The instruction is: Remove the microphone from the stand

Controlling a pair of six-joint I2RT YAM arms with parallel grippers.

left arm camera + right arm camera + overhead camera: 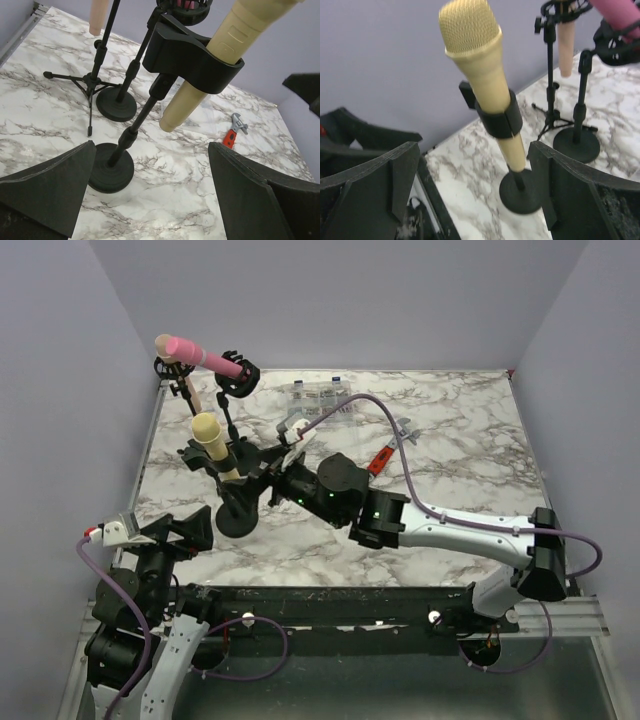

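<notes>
Right gripper (475, 200): jaws spread wide, nothing between the pads. The cream microphone (480, 75) is straight ahead of it, lined up with the gap between the two fingers (375, 195), head up and tilted slightly toward the gripper's left finger. It's seated in the black clip (499, 117) on its stand (520, 192). I can't see any contact between fingers and mic.

Left gripper (150, 205): jaws also spread, holding nothing. Same stand's round base is just ahead of its left finger. The clip and mic body sit above and ahead, and the mic's tail end hangs out below the clip. From overhead this gripper (198, 528) is near the base, on the opposite side from the right gripper (268, 466).

Beyond the cream mic, from the right gripper:
- pink microphone (620, 12) in a shock mount on a second round-base stand (577, 142), ahead and to the right
- peach microphone (565, 55) on a tripod stand (551, 117), further back

From the left gripper, an orange-handled wrench (234, 131) lies ahead and to the right, flat on the marble table (45, 120), well apart from the stands.
</notes>
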